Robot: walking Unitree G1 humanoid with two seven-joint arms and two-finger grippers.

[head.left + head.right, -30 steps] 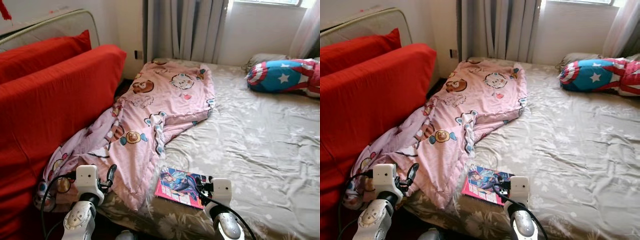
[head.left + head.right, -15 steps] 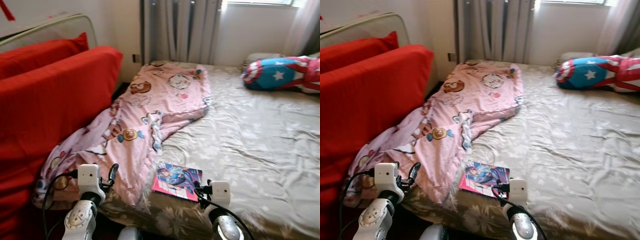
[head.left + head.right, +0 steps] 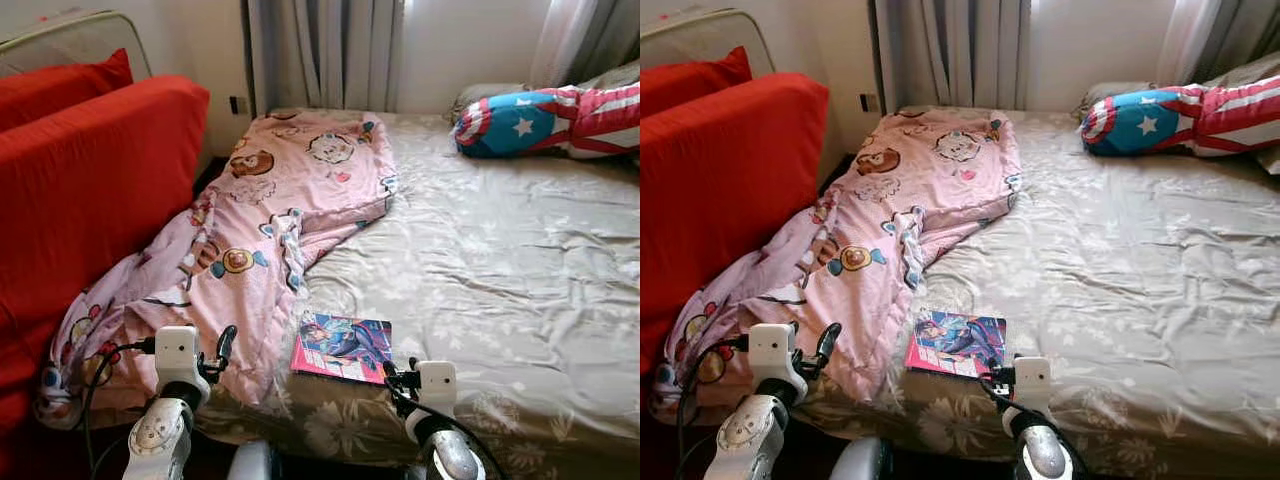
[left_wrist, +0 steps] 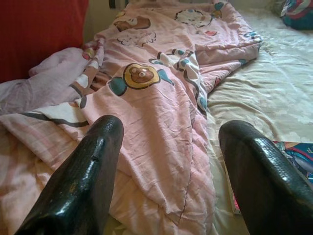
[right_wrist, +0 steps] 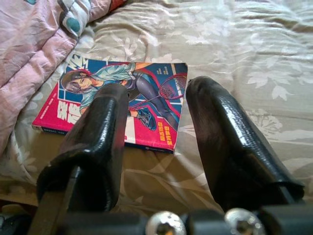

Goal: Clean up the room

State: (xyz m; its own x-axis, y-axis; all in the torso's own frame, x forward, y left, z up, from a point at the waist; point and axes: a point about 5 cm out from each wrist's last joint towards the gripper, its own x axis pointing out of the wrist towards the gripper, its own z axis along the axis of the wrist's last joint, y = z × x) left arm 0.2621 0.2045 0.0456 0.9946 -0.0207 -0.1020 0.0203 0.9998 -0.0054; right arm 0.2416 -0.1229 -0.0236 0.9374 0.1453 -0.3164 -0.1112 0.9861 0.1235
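A pink cartoon-print blanket (image 3: 290, 200) lies rumpled over the left side of the bed and spills off its front corner. A colourful comic book (image 3: 343, 347) lies flat on the beige floral sheet (image 3: 520, 270) near the bed's front edge, just right of the blanket's hem. My left gripper (image 4: 171, 128) is open and held low in front of the blanket's hanging part, apart from it. My right gripper (image 5: 157, 88) is open, pointing at the book (image 5: 117, 100) from just short of its near edge, with nothing between its fingers.
A red sofa (image 3: 90, 190) with red cushions stands close along the bed's left side. A star-and-stripes pillow (image 3: 540, 115) lies at the bed's far right. Grey curtains (image 3: 320, 50) hang behind the bed by a wall socket.
The whole picture has slid leftward and the bed sits slightly higher, so the camera has moved. Blanket and book lie as before. Both arms have moved a little lower, still open.
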